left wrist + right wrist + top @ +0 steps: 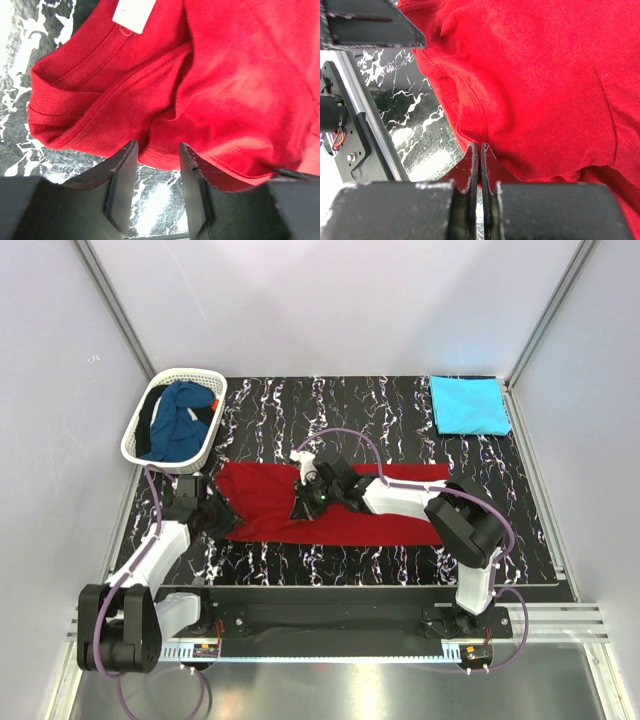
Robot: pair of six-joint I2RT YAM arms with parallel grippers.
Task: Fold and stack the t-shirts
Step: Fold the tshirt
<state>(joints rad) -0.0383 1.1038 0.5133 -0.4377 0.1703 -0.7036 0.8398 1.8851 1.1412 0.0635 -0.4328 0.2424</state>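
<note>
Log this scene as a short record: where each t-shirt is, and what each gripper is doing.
deep red cloth t-shirt: long band across mid-table, partly folded
bright turquoise cloth t-shirt: folded, far right corner of the black marbled table
dark blue cloth t-shirt: crumpled in the white plastic lattice basket, far left
left gripper: open, at the red shirt's left end
right gripper: shut, pinching the red shirt's edge

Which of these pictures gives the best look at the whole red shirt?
The top view: the red shirt lies across the table, nearly all in sight. The left wrist view shows only its collar and white label; the right wrist view only a stitched edge.
</note>
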